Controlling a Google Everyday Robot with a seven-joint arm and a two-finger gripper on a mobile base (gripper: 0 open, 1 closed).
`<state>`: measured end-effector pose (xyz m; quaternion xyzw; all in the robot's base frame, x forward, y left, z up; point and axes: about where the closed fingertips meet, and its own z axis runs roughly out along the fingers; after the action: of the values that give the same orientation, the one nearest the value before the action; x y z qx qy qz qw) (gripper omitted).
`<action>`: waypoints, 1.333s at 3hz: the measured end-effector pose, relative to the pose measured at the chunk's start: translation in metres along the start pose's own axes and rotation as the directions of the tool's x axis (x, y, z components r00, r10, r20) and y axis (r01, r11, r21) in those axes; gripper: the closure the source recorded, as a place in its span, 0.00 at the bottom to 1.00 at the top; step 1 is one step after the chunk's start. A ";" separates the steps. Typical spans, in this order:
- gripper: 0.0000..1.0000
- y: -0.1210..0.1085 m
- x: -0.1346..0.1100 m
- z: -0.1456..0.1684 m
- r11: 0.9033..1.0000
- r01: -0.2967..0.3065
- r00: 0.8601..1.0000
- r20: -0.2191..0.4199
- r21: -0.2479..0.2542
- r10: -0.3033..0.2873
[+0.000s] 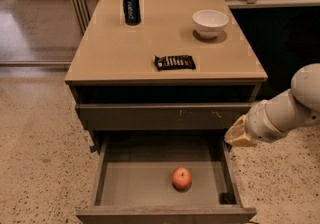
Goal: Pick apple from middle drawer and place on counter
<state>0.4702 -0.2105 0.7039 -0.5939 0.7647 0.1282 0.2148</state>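
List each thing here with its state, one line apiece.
Middle drawer: pulled open.
Apple: resting on the drawer floor, untouched.
Scratched drawer: shut or nearly so.
Can: upright on the counter, back left.
Bowl: upright, back right.
Snack bar: lying flat near the front edge.
End effector: beside the open drawer's right side, clear of the apple.

White lettering is running down the dark blue metal can (pixel 131 5) on the smooth tan counter (pixel 110 53), and pale marks are showing on the black snack wrapper (pixel 174 62); none is reading legibly. The beige hand (pixel 238 137) is hovering beside the open grey-brown middle drawer (pixel 135 184), at its right wall.
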 end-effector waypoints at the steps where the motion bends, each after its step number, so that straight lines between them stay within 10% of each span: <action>1: 1.00 -0.021 0.034 0.094 0.999 -0.035 0.999 0.019 -0.017 0.035; 2: 1.00 -0.034 0.060 0.166 0.996 -0.074 0.997 0.035 -0.044 0.075; 4: 0.99 -0.001 0.079 0.215 0.994 -0.076 0.994 0.068 -0.074 0.081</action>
<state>0.4935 -0.1811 0.4783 -0.5656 0.7744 0.1848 0.2152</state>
